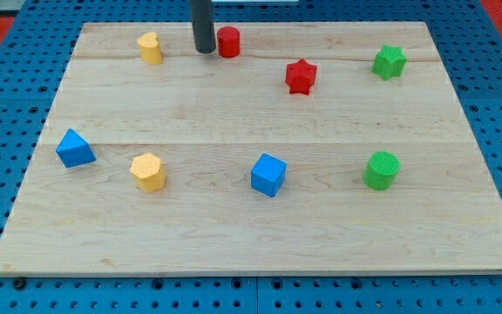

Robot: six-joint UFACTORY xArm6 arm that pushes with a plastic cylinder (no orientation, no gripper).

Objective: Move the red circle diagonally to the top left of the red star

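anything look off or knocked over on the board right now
Nothing stands out. All eight blocks sit flat and apart on the wooden board, none tipped or hanging off an edge. My tip is just left of the red circle, near the view's top.

1. My tip (205, 51) sits just left of the red circle (228, 42), near the worktop's (234, 235) top edge.
2. The red star (301, 77) lies to the lower right of the circle.
3. A yellow block (150, 48) stands left of my tip.
4. Green star (389, 62) at the top right, green cylinder (382, 170) below it.
5. Blue cube (268, 174), yellow hexagon (148, 172) and blue block (75, 148) line the lower half.
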